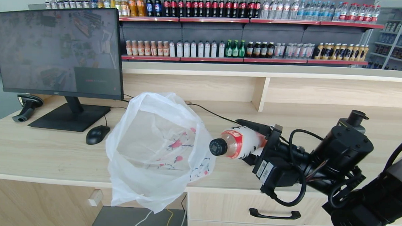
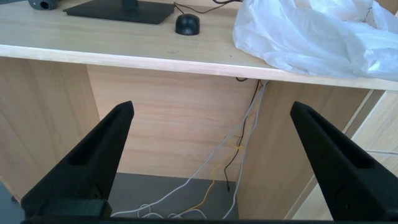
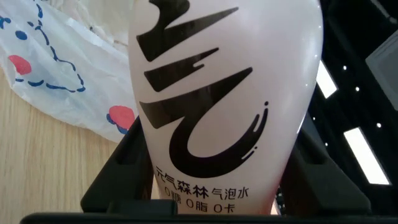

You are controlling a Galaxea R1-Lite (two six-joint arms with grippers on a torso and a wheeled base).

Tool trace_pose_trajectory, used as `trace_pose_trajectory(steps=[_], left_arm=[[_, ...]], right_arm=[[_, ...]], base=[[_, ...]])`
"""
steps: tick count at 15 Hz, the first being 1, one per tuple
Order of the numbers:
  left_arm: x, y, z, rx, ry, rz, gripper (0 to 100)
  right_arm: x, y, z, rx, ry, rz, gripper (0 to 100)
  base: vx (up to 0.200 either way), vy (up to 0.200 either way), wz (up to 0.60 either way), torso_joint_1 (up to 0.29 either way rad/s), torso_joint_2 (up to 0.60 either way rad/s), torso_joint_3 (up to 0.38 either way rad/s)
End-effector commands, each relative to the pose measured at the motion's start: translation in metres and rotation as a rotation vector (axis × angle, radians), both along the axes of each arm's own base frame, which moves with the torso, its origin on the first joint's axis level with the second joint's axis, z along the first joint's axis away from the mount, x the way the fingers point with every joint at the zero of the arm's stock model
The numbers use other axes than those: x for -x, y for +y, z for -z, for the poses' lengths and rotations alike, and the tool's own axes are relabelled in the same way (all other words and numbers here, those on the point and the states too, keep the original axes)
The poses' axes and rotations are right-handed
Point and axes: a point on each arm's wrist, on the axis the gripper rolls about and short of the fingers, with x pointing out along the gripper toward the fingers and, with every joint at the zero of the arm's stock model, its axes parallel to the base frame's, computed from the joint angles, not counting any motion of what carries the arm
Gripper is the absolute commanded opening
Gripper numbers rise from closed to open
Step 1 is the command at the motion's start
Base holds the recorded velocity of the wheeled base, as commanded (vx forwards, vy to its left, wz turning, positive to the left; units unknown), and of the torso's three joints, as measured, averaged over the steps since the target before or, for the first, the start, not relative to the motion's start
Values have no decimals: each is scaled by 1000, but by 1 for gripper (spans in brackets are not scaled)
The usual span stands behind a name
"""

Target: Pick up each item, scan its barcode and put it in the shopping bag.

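The shopping bag point(image 1: 153, 148) stands open on the counter point(image 1: 35, 154) and looks empty so far. Just right of its mouth, the right gripper point(image 1: 248, 141) clamps a bottle point(image 1: 240, 142), cap toward the bag — dropping it in looks next. The left gripper point(image 2: 211, 107) hangs spread and empty, low before the counter.

**Head view:** set high, facing forward and down onto the bench point(image 1: 45, 154). The shopping bag point(image 1: 156, 145) sits mid-frame, with shelves point(image 1: 244, 22) far behind it.

**Left wrist view:** low, on the bag's near side, facing the bench front past the left tool point(image 2: 211, 106).

**Right wrist view:** close against the bottle point(image 3: 224, 93), with the bag just beyond.

All three views share the bag. The head and left wrist views also share the mouse point(image 1: 97, 134) beside it.
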Motion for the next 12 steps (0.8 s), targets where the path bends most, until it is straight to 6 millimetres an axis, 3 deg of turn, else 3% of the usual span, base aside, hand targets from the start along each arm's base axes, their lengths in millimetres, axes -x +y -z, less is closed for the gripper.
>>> trace_pose_trajectory(steps=[1,6,10,12], left_arm=[[0,0,0,1,-1,0,100],[0,0,0,1,-1,0,100],[0,0,0,3,2,0,100],[0,0,0,3,2,0,100]], right_arm=[[3,3,-2,-29,36,-21,0],[19,12,-31,-197,136,-75,0],[35,-2,-54,-308,168,-49,0],[43,-4,-56,-392,252,-24,0]], base=[[0,0,0,0,0,0],[0,0,0,0,0,0],[0,0,0,0,0,0],[0,0,0,0,0,0]])
